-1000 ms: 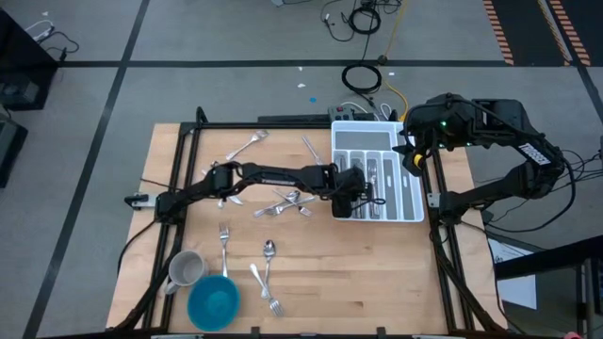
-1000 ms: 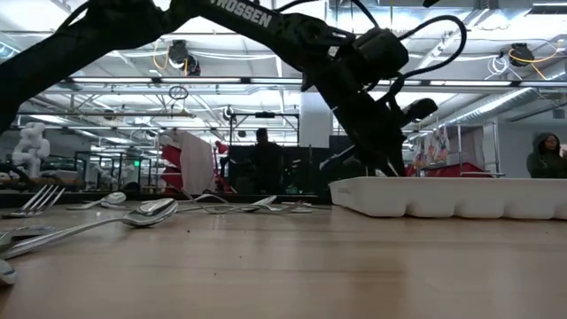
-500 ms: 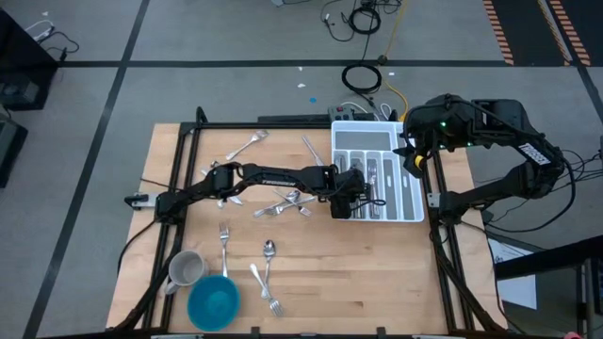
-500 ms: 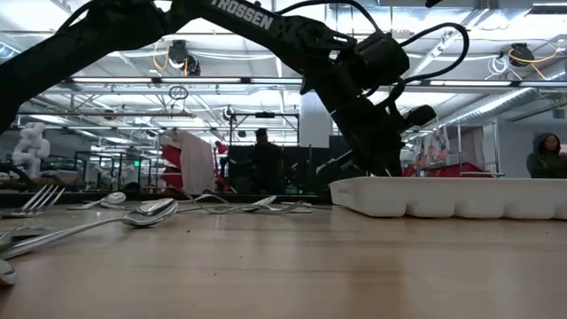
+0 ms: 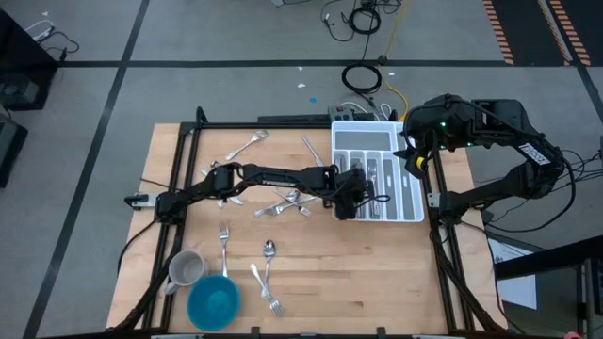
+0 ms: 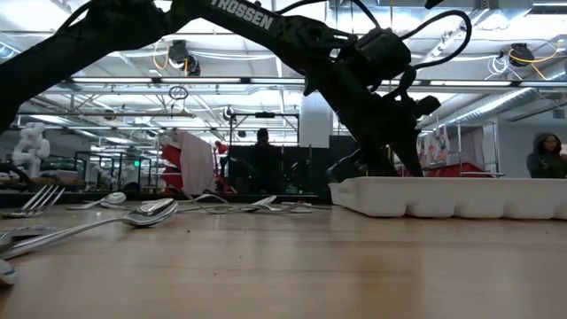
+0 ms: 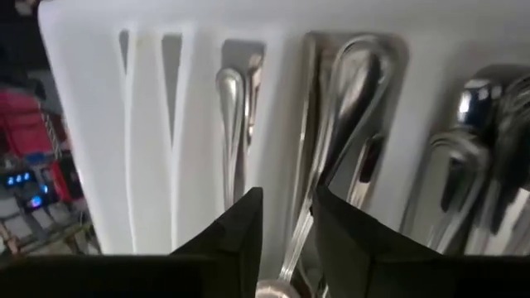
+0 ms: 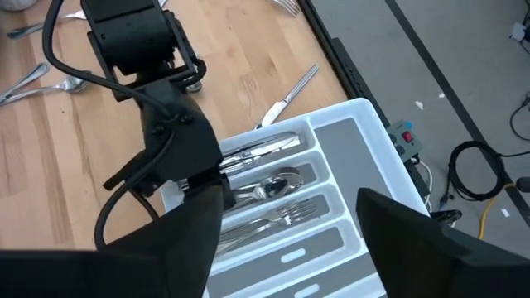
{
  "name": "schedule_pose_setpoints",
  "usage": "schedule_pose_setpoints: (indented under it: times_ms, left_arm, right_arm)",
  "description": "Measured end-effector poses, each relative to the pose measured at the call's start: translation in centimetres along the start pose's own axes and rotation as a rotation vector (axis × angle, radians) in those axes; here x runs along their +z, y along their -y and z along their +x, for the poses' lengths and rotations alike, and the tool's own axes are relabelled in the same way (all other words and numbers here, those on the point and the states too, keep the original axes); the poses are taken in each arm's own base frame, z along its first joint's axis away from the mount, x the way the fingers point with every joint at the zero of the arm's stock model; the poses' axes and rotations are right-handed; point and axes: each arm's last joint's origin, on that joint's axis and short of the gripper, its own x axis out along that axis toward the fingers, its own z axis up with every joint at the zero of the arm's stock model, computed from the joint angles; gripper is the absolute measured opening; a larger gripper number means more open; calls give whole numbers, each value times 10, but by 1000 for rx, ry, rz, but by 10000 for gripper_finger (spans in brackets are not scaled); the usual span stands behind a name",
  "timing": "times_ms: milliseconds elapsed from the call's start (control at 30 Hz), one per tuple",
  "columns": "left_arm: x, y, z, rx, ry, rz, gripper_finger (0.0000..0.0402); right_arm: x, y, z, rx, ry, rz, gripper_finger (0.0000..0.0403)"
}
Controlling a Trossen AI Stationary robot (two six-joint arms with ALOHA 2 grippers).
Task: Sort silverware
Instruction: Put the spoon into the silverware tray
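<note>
- Dark fingers of the left gripper (image 7: 286,240): we see them parted over the near end of the white organiser tray (image 5: 412,209), a narrow gap between them, nothing clamped; a second ago they were pinched shut.
- Silver spoon (image 7: 331,165): it lies loose in its compartment just past the fingertips, beside other handles; we judge it newly released, one more piece sorted.
- Tray contents: several pieces of silverware (image 8: 273,189) fill the middle slots.
- Table (image 5: 311,273): loose forks and spoons (image 5: 287,202) lie left of the tray, more near the front edge (image 5: 267,278); we judge sorting unfinished.
- Right gripper (image 8: 286,223): spread wide, empty, waiting above the tray's far side.
</note>
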Motion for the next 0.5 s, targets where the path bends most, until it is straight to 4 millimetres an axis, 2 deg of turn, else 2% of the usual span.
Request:
schedule_pose_setpoints:
  times_ms: [167, 233, 367, 500]
  left_arm:
    - [-1, -5, -6, 23, -151, -72, 117]
    - [-2, -15, -19, 67, -195, -107, 117]
    - [-4, -41, -63, 184, -200, -275, 118]
    - [-5, -54, -112, 254, -284, -579, 118]
  right_arm:
    - [0, 0, 0, -2, 0, 0, 285]
    - [0, 0, 0, -6, 1, 0, 285]
    - [0, 0, 0, -10, 2, -19, 286]
    - [0, 1, 0, -25, 3, -22, 286]
